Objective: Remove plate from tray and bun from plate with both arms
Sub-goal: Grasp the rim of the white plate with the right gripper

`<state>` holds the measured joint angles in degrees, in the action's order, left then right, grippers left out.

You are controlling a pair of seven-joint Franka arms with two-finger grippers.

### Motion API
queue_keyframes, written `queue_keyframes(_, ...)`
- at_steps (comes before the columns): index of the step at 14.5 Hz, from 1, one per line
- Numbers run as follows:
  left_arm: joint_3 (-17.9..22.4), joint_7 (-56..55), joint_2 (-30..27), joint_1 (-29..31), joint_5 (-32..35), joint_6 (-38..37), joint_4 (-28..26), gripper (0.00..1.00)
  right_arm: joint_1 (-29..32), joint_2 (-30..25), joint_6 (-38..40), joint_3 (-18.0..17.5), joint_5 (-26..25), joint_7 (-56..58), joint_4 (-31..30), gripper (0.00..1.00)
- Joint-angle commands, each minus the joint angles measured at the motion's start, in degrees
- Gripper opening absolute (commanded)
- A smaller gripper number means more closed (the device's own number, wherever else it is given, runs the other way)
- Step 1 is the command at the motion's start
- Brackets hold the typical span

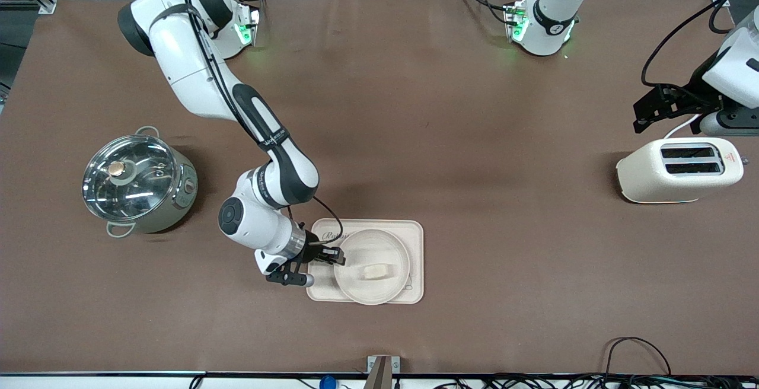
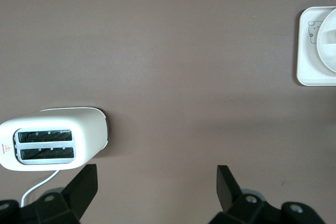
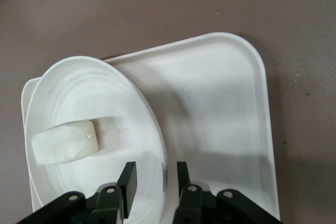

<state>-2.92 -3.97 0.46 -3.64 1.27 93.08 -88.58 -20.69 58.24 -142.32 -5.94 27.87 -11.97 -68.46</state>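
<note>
The round cream plate (image 1: 357, 252) sits on the rectangular cream tray (image 1: 416, 246), nearer the front camera than the table's middle. The small pale bun (image 1: 375, 271) lies in the plate. My right gripper (image 1: 335, 254) is low at the plate's rim on the right arm's side. In the right wrist view the gripper (image 3: 156, 176) is open, one finger inside the plate (image 3: 79, 93) and one outside over the tray (image 3: 220, 103), with gaps to the rim. The bun (image 3: 65, 142) lies close by. My left gripper (image 1: 643, 117) is open and empty (image 2: 157, 182), up over the table by the toaster.
A cream toaster (image 1: 679, 169) stands at the left arm's end of the table and also shows in the left wrist view (image 2: 52, 137). A steel pot with a glass lid (image 1: 139, 181) stands at the right arm's end. Cables run along the table's front edge (image 1: 640, 347).
</note>
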Motion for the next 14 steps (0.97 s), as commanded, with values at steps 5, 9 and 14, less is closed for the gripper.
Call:
queue_keyframes(5,-0.16,0.8,0.42,0.3,0.4,-0.97,1.13,1.0,-0.05,1.08,-0.51,-0.13,0.87,0.01,1.14,0.23)
queue_keyframes(9,-0.16,0.8,0.42,0.3,0.4,-0.97,1.13,1.0,-0.05,1.0,-0.51,-0.12,0.78,0.1,0.96,0.13)
queue_keyframes(14,-0.16,0.89,0.42,0.39,0.4,-0.97,1.13,1.0,-0.05,0.47,-0.33,-0.12,0.78,-0.25,0.79,0.03)
